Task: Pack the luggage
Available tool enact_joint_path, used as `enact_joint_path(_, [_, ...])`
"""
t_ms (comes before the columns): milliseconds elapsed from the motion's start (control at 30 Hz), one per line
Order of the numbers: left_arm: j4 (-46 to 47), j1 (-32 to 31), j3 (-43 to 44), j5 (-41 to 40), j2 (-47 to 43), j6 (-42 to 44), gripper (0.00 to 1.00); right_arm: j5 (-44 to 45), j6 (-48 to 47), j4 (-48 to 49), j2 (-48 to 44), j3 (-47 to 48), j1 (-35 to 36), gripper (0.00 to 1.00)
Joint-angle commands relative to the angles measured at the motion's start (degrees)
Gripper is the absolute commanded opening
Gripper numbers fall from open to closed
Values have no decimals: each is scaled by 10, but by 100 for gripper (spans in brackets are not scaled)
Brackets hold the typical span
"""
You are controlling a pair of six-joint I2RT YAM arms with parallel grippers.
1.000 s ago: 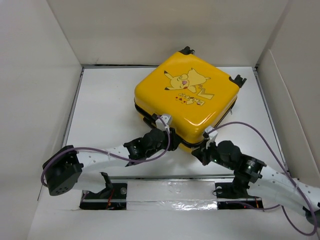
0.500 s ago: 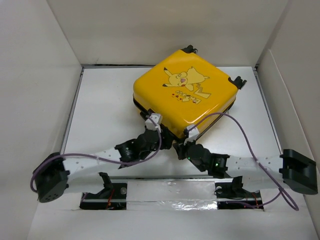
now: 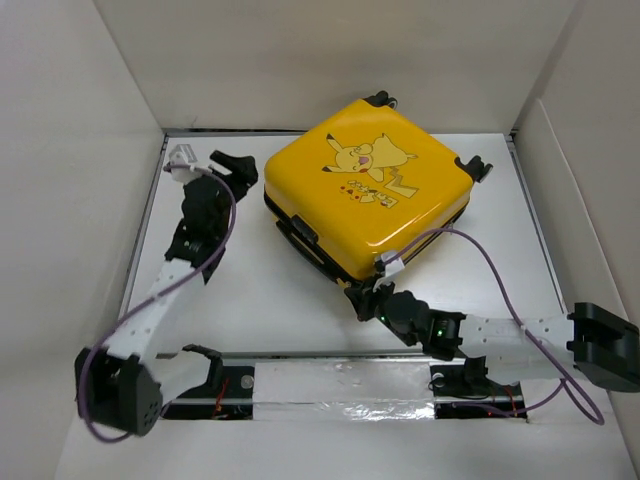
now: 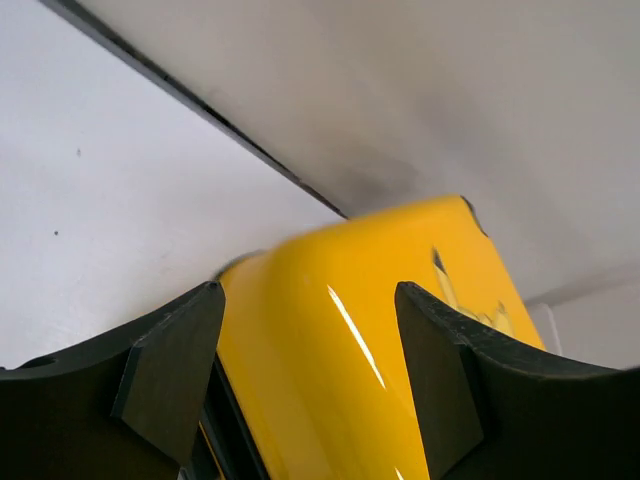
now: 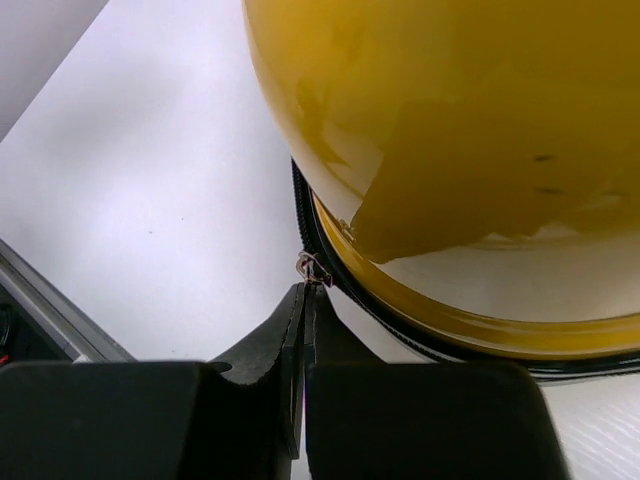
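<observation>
The luggage (image 3: 370, 190) is a yellow hard-shell suitcase with a Pikachu print, lying flat and closed on the white table, a black zipper band round its side. My left gripper (image 3: 238, 165) hovers open just off its far left corner; in the left wrist view the yellow shell (image 4: 350, 360) shows between the spread fingers (image 4: 170, 350). My right gripper (image 3: 358, 296) is at the near corner, shut on the small metal zipper pull (image 5: 312, 268), which sticks out from its tips (image 5: 304, 292) beside the zipper track under the shell (image 5: 450, 100).
White walls (image 3: 90, 120) close in the table on the left, back and right. A taped rail (image 3: 340, 385) with both arm bases runs along the near edge. The right arm's purple cable (image 3: 480, 250) loops past the luggage's near right side.
My left arm has swung from the luggage's near side to the far left and its jaws have opened. The right gripper slid left along the zipper to the near corner, still shut.
</observation>
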Motion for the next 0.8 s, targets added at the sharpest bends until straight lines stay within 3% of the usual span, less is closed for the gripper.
enact_joint_path(0, [37, 73, 56, 135, 110, -40, 67, -49, 7, 34, -41, 8, 16, 0])
enact_joint_path(67, [37, 83, 110, 177, 183, -30, 67, -56, 4, 30, -52, 3, 16, 0])
enact_joint_path(167, [-9, 88, 184, 172, 263, -5, 67, -65, 2, 25, -58, 0, 21, 0])
enact_joint_path(233, [-21, 111, 211, 208, 297, -6, 67, -66, -1, 24, -55, 2, 21, 0])
enact_joint_path(433, [-19, 96, 240, 244, 382, -3, 66, -67, -10, 31, -16, 23, 21, 0])
enact_joint_path(533, [-8, 80, 219, 246, 399, -2, 66, -73, -20, 30, 3, 42, 21, 0])
enact_joint_path(633, [70, 45, 143, 296, 397, -30, 65, -73, -49, 26, 23, 73, 21, 0])
enact_joint_path(767, [145, -45, 53, 280, 347, -37, 64, -99, -96, -5, 71, 151, 8, 0])
